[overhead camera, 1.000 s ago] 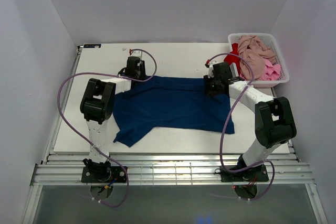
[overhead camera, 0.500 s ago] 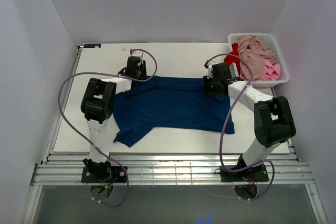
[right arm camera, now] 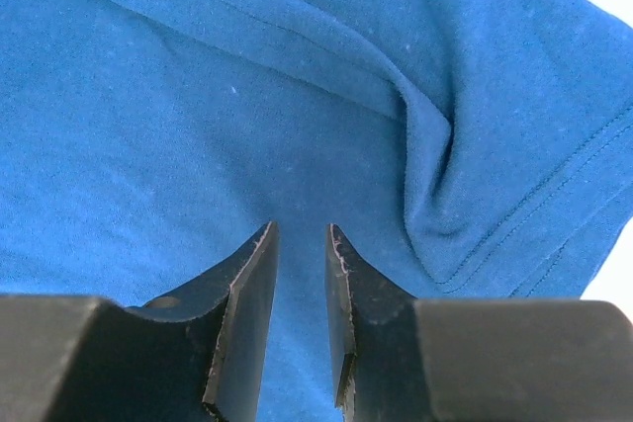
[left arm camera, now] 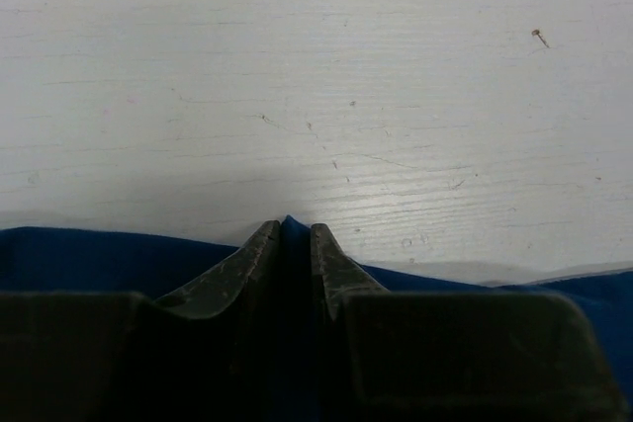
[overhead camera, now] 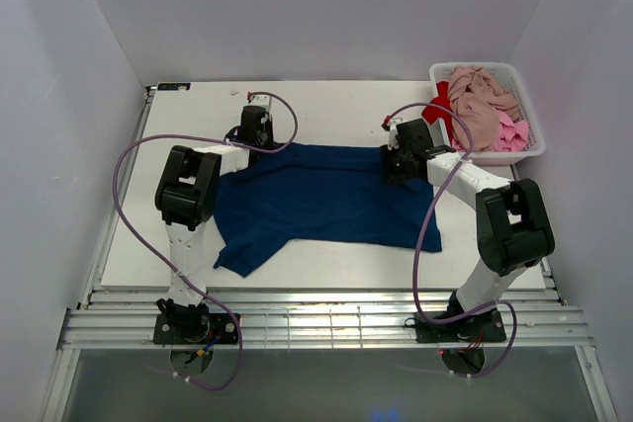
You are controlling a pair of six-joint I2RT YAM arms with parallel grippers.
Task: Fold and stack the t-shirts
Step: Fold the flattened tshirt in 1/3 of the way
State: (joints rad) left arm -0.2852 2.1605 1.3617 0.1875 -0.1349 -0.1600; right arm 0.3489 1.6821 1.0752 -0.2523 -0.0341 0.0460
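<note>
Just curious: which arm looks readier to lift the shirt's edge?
Probably left: the left end effector pinches the navy t-shirt at its far edge; the right end effector shows a gap over cloth.

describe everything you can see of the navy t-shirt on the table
The navy t-shirt is soft knit cloth, spread mostly flat on the white table, lightly wrinkled, with no print showing. A flap juts out at its near left. The left pincer pinches its far left edge into a small peak. The right pincer hovers open just above its far right part, beside a sleeve with a stitched hem; it grips nothing.
</note>
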